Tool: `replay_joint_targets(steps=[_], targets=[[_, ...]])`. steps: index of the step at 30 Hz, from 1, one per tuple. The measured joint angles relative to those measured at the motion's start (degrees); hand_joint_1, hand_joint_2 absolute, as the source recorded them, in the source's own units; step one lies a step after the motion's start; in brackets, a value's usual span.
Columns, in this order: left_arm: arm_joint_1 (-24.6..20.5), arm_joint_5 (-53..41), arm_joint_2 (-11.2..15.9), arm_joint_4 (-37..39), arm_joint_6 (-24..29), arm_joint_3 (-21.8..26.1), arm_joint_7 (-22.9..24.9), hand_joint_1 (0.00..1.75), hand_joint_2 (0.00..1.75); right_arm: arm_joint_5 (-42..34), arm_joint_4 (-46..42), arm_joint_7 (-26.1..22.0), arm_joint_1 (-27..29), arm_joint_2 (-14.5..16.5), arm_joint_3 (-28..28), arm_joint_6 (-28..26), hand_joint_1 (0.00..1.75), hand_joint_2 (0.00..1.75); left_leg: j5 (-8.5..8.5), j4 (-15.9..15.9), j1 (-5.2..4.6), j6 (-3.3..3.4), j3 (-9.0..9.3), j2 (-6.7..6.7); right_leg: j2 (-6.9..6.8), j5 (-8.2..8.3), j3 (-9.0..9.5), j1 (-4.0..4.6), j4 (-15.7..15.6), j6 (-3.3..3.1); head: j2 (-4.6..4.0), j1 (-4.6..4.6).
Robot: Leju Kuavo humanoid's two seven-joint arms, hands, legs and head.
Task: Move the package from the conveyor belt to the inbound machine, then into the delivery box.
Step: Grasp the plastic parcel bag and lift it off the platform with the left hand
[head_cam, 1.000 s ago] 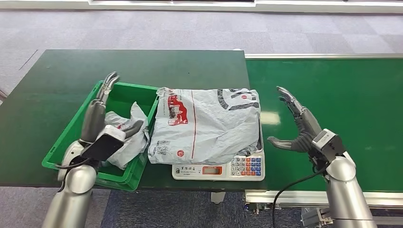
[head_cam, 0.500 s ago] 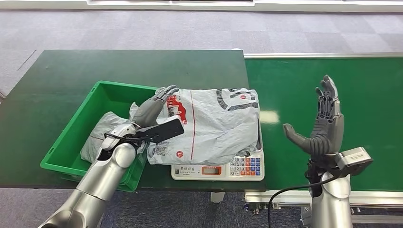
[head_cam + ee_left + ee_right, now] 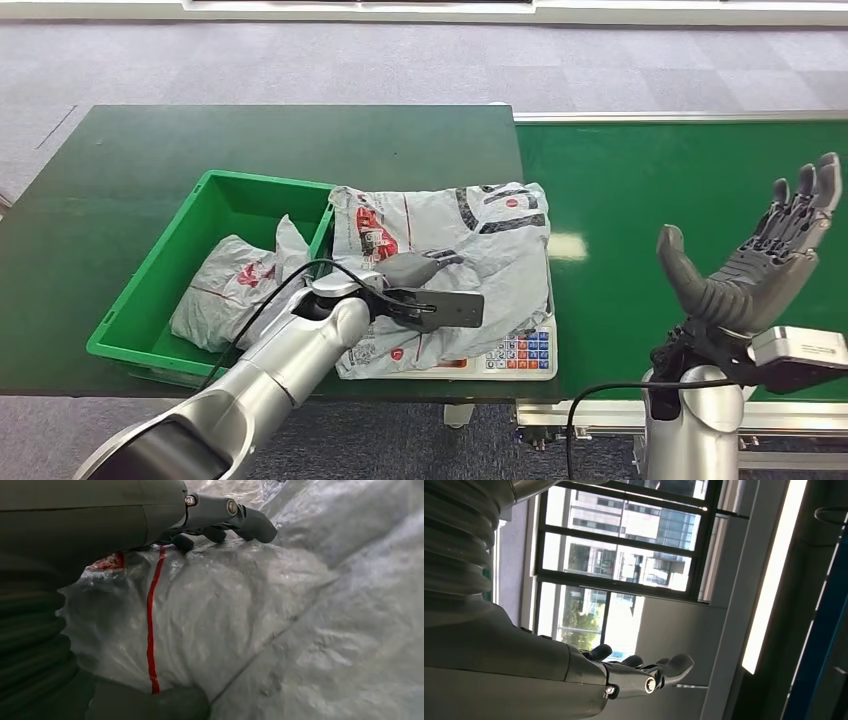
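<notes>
While the crumpled grey plastic mailer bag with red and dark print [image 3: 440, 250] lies spread over the white electronic scale with coloured keys [image 3: 505, 352], the left hand [image 3: 415, 270] is directly on top of it, near the edge of the bag closest to the robot. From this hand the bag stretches mostly forward and to both sides, with its long axis running across the scale, and the green plastic delivery box [image 3: 215, 200] stands just beside the bag on the hand's left. The left wrist view shows the fingers [image 3: 250, 522] and the thumb [image 3: 165, 705] pressed into the shiny, wrinkled film with a bulge of it between them, so I judge that the hand grips the bag. The right hand [image 3: 760, 265] is well apart, raised over the green conveyor belt [image 3: 620, 180] with fingers spread and holding nothing, so the left hand is clearly the nearer one. A second, smaller grey bag [image 3: 235, 290] already lies inside the box.
</notes>
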Motion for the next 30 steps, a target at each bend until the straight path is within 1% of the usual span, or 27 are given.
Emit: replay_joint_targets(steps=[3,8,12,17,19,20,22,24,26,28,30], targets=[[-0.7,0.6,-1.0,1.6,0.1,-3.6,3.6,1.75,1.75,1.0,-0.3,0.7,0.1,0.9,1.1,0.3,0.0,1.75,0.0,0.0,0.0,0.0,0.01,0.0,0.0,-0.01,0.02,0.04,0.0,0.0,0.0,0.0],[-1.7,2.6,-1.8,3.2,0.5,-7.8,5.5,1.75,1.75,1.7,-0.4,1.0,0.1,2.0,2.2,0.5,0.0,1.75,0.0,0.0,0.01,0.0,0.06,0.0,-0.03,-0.03,0.1,0.07,0.0,0.01,0.0,0.0],[-2.1,8.2,-2.1,4.0,1.3,-11.4,6.9,1.75,1.75,2.4,-0.4,1.4,0.1,2.9,2.5,1.3,0.0,1.75,0.0,0.0,0.01,0.01,0.13,0.0,-0.03,-0.03,0.18,0.05,0.0,0.02,0.0,0.0],[-2.5,16.3,-2.1,5.0,6.5,-14.7,6.8,1.75,1.75,3.3,-0.5,1.6,0.2,3.8,2.5,1.9,0.0,1.75,0.01,0.0,0.01,0.02,0.15,-0.02,-0.05,-0.04,0.2,0.03,0.0,0.04,0.0,0.0],[-2.7,17.9,-2.1,5.3,10.1,-14.9,5.5,1.75,1.75,3.6,-0.8,1.7,0.5,4.0,2.5,2.0,0.0,1.75,0.01,0.0,0.01,0.02,0.14,-0.02,-0.05,-0.04,0.19,0.02,0.0,0.04,0.0,0.0],[-2.7,18.6,-2.0,5.5,12.8,-14.8,4.3,1.75,1.75,3.9,-1.0,1.8,0.6,4.1,2.5,2.0,0.0,1.75,0.01,0.0,0.01,0.02,0.13,-0.02,-0.04,-0.04,0.18,0.02,0.0,0.04,0.0,0.0],[-2.9,20.8,-1.4,5.0,18.4,-13.7,0.2,1.75,1.75,4.4,-1.6,2.0,1.3,4.2,2.5,2.3,0.0,1.75,0.01,0.0,0.01,0.02,0.12,-0.01,-0.03,-0.04,0.16,0.03,0.0,0.04,0.0,0.0],[-2.8,24.0,0.3,1.6,21.6,-10.6,-4.8,1.75,1.75,4.6,-2.2,2.3,2.4,4.1,2.1,3.2,0.0,1.75,0.01,0.0,0.01,0.01,0.11,0.02,0.01,-0.04,0.12,0.04,0.0,0.03,0.0,-0.01],[-2.2,25.7,3.2,-5.1,21.7,-5.3,-7.3,1.75,1.75,4.5,-2.8,2.1,3.9,4.0,1.3,4.6,0.0,1.75,0.0,0.0,0.01,-0.01,0.13,0.13,0.14,-0.03,0.08,0.08,0.0,0.02,0.0,-0.01],[-1.1,24.9,5.9,-12.2,20.2,0.5,-7.2,1.75,1.75,4.5,-3.3,1.7,5.3,3.9,0.1,5.8,0.0,1.75,-0.01,0.0,0.01,-0.04,0.16,0.23,0.27,-0.04,0.05,0.12,0.0,0.01,0.0,0.0],[0.2,23.5,7.4,-17.4,19.4,5.1,-7.2,1.75,1.75,4.5,-3.7,1.5,6.1,3.8,-0.8,6.5,0.0,1.75,0.0,-0.1,0.02,-0.06,0.15,0.23,0.26,-0.06,0.05,0.14,0.0,-0.02,0.0,-0.01]])
